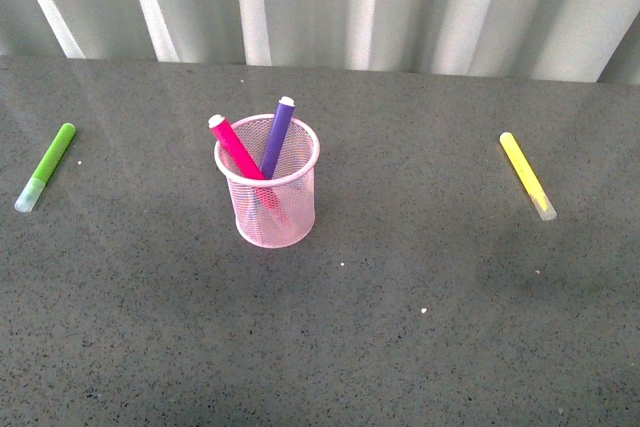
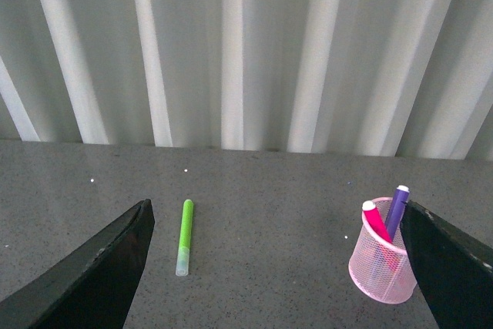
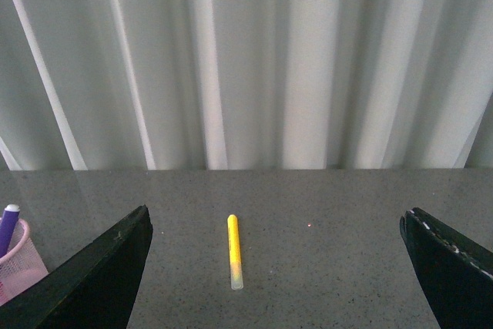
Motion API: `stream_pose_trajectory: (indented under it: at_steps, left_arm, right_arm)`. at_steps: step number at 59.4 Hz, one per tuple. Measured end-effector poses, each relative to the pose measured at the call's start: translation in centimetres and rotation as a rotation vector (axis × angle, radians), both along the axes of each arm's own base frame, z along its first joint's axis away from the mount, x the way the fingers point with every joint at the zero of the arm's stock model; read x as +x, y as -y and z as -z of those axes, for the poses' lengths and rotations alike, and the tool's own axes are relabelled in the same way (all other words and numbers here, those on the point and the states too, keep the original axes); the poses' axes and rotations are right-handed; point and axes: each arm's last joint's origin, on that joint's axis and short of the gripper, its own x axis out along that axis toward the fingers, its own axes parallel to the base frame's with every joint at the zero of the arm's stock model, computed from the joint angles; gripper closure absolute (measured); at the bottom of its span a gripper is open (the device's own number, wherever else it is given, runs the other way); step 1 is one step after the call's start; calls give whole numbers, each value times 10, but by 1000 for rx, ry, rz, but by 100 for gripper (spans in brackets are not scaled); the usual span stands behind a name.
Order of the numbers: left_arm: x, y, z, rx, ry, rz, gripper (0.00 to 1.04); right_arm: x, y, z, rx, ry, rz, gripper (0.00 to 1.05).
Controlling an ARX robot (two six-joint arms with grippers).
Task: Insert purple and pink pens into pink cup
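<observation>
Lying far left on the grey surface, a lime green marker sits flat, clear cap toward the near edge. Mid-surface stands the pink cup, upright, with 2 pens in it: the pink pen leans left, the purple pen leans right, and both ends poke above the rim. Far right, a yellow marker lies flat, well apart from the cup. Behind everything runs a corrugated white wall.

Neither arm shows in the front view. Left tool: fingers spread wide, nothing between them, green marker and cup visible past them. Right tool: also spread wide and empty, yellow marker lying beyond the gap.
</observation>
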Motion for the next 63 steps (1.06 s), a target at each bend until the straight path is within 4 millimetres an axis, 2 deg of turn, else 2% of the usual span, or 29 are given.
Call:
stream_pose_trajectory:
  at_steps: [63]
  left_arm:
    - [0, 0, 0, 0, 0, 0, 7]
  right_arm:
    - [0, 0, 0, 0, 0, 0, 7]
